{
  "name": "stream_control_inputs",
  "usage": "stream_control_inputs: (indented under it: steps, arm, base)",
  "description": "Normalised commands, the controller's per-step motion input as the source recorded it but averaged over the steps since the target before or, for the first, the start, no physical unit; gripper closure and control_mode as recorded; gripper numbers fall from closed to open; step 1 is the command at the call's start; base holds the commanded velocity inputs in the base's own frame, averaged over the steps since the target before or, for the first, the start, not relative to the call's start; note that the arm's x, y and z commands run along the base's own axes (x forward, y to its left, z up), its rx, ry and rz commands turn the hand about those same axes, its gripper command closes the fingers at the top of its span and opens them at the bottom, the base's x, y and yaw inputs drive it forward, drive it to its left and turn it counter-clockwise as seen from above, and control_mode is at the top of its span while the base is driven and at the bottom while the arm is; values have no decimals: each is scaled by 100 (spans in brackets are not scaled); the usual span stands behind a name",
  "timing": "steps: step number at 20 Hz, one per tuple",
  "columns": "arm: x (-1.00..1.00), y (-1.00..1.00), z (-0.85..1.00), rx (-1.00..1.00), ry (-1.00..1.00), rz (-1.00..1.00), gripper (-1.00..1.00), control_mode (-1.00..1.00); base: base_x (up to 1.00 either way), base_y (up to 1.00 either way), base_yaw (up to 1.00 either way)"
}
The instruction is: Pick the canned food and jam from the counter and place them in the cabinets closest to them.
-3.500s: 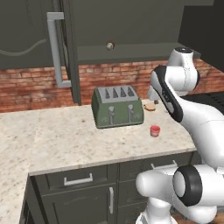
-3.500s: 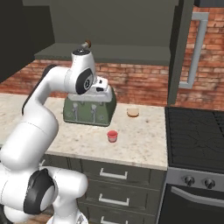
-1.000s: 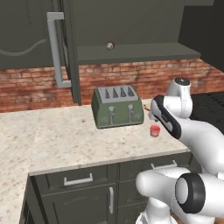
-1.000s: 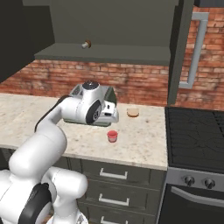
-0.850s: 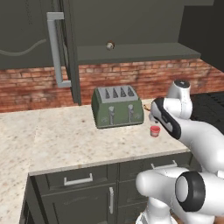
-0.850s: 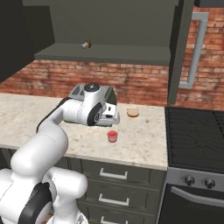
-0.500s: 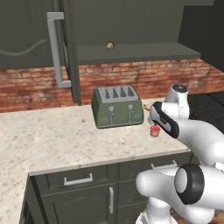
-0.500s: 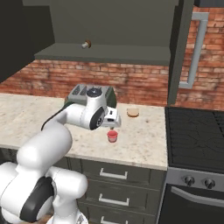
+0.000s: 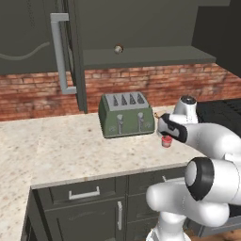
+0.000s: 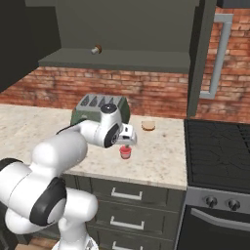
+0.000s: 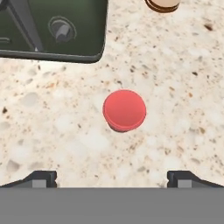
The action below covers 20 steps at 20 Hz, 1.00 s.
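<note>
The jam [image 9: 166,141] [image 10: 125,153] is a small pinkish-red jar standing on the beige speckled counter [image 9: 70,150] [image 10: 161,156], in front of the toaster's right end. My gripper [image 9: 165,135] [image 10: 126,144] hangs just above it, pointing down. In the hand view the jam's round lid [image 11: 124,110] lies centred ahead of the gripper [image 11: 113,177], whose fingertips [image 11: 41,177] stand wide apart, open, touching nothing. Overhead, the dark grey cabinet [image 9: 141,56] [image 10: 117,61] is open, its door swung aside with a pale bar handle [image 9: 61,52] [image 10: 219,53]. The canned food is on the open cabinet's shelf.
A green toaster [image 9: 126,114] [image 10: 93,105] [image 11: 52,26] stands right behind the jar. A flat tan disc [image 10: 148,125] [image 11: 162,4] lies beyond it. A small brown and pale grey can lies on the open cabinet's shelf. The black stove [image 10: 219,146] adjoins the counter on the right.
The arm has swung down from up near the cabinet shelf to just over the jam, closing in steadily. The jar and the toaster have stayed put.
</note>
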Motion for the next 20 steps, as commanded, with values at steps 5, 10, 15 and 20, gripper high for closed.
stream_control_inputs:
  steps: [5,10,15,20]
  arm:
    - [25,-11,-29,0,1,0,-100,-100]
    - [24,-9,-29,0,0,0,-100,-100]
    - [25,-4,-25,0,0,0,-100,-100]
    - [17,-3,-21,0,0,0,-100,-100]
  base:
    - [0,0,0]
    - [0,0,0]
    - [0,0,0]
    - [0,0,0]
